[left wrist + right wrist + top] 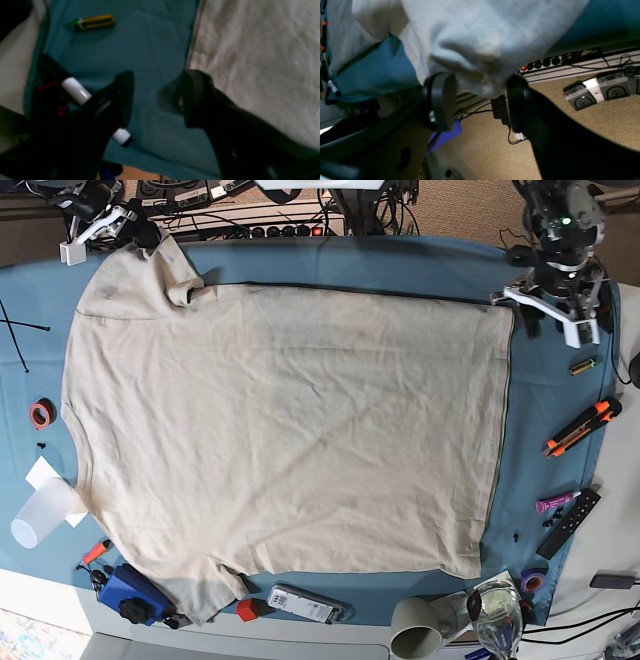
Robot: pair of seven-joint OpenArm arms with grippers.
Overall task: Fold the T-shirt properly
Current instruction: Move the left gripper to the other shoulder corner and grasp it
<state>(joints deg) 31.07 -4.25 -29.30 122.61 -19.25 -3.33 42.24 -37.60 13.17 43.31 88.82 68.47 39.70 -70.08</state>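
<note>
Left claw [157,100] hanging apart over teal cloth [150,50], T-shirt [262,62] edge just beside; right claw [480,102] gaping apart at sleeve.

Beige T-shirt [290,430], spread flat, unfolded, slightly wrinkled, covering the table's middle

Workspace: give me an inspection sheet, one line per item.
Surface: teal table cloth, covering the table.
Job's things: T-shirt spread flat and unfolded, hem toward the left arm, a sleeve hanging off the table edge.
Clutter: plastic cup, tape roll, utility knife, remote, battery, blue box.
Grippers: left gripper open above the cloth beside the hem; right gripper open at the sleeve, holding nothing.
Cables: power strip and loose wires on the floor.
Surroundings: woven floor mat, grey boxes.
</note>
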